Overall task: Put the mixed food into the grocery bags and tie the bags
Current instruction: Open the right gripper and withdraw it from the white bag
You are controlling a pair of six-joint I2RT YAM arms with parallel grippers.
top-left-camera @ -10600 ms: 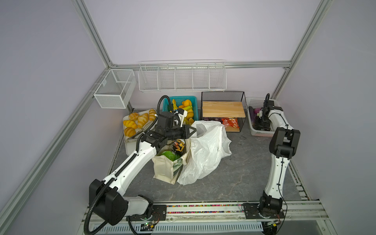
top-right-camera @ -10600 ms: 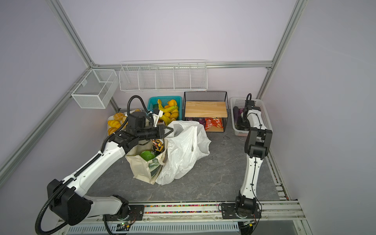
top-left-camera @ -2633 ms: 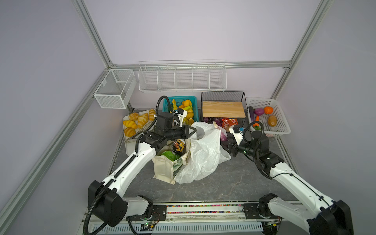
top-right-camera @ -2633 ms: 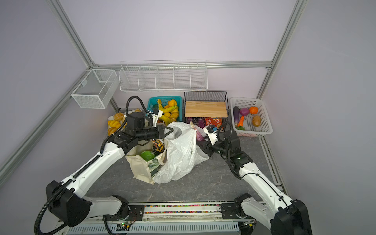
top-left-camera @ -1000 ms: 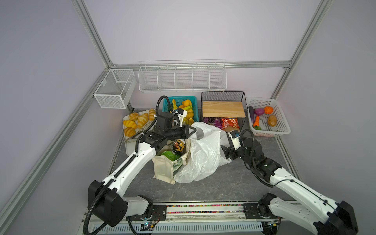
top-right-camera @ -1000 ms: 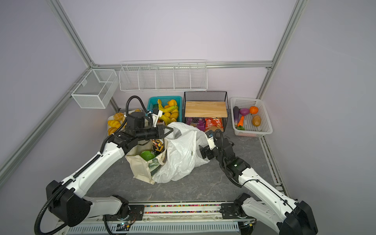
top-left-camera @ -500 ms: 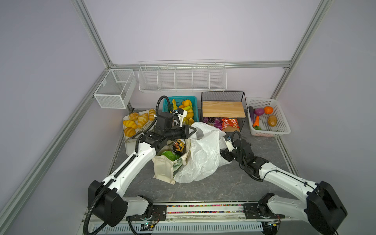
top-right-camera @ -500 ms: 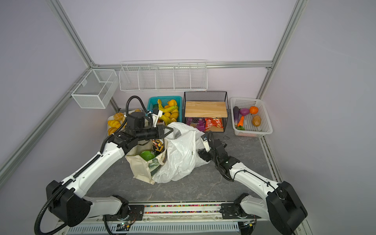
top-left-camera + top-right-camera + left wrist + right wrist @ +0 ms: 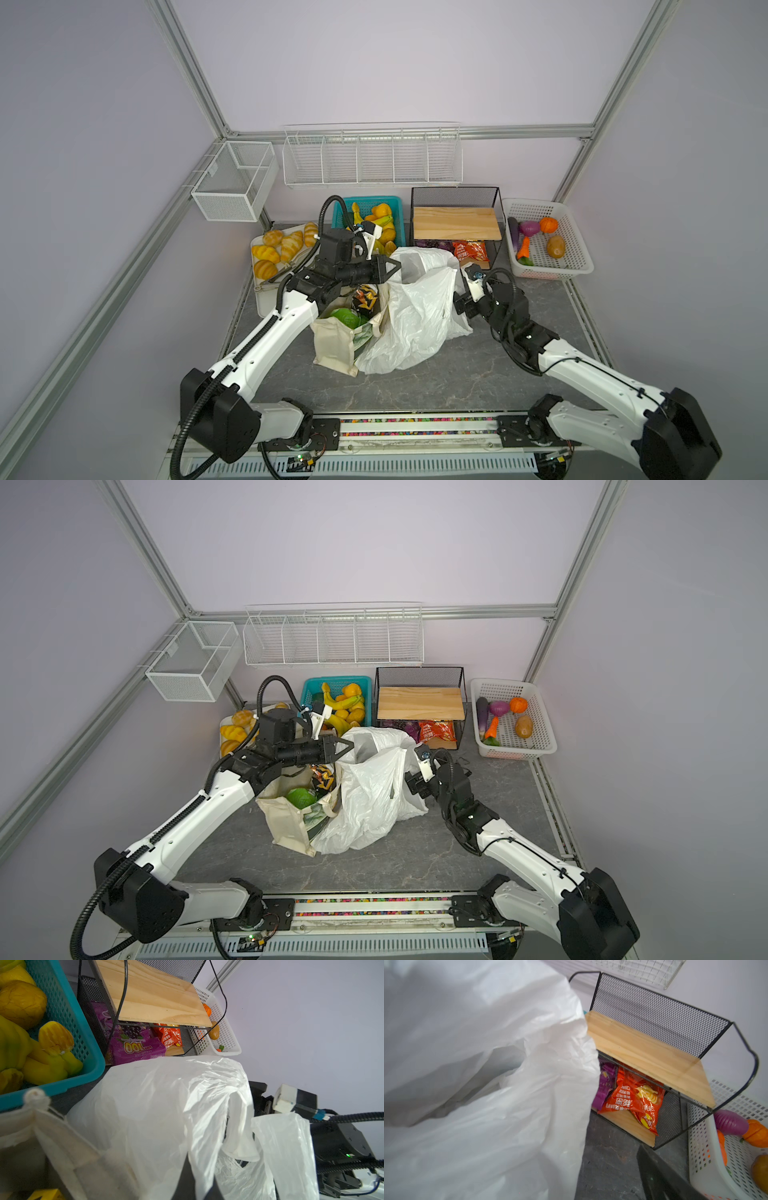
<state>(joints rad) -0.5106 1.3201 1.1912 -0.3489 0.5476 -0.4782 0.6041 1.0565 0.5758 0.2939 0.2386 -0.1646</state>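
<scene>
1. Two grocery bags stand touching on the bench [image 9: 478, 374] in both top views. The canvas tote [image 9: 332, 349] is on the left and the plastic carrier bag [image 9: 415, 316] on its right.
2. The tote stands upright with its mouth up. The black-and-yellow snack bag [image 9: 365, 298] stands on end in it, its long axis near vertical and its top poking out. The round green item sits beside it, lower in the mouth.
3. The plastic bag's mouth faces up and toward the back wall. Its body slumps from the raised rim toward the bench's front.
4. The orange-red round vegetable [image 9: 548, 224] lies in the white basket [image 9: 577, 259] at back right, well apart from both bags.
5. The left tool [image 9: 397, 268] lies level, pointing right above the tote, with its jaws together on the plastic bag's rim.
6. The right tool [image 9: 458, 299] sits against the bag's right side. The right wrist view shows one finger [image 9: 658, 1172] well off to one side and film over the other. The jaws stand apart, with no grip visible.
7. Only the top views show the tote's contents clearly. The left wrist view shows a loop handle [image 9: 286, 1147] hanging loose before the right arm. The right wrist view shows an orange-red packet [image 9: 633, 1101] on the lower shelf of the rack [image 9: 654, 1014].
</scene>
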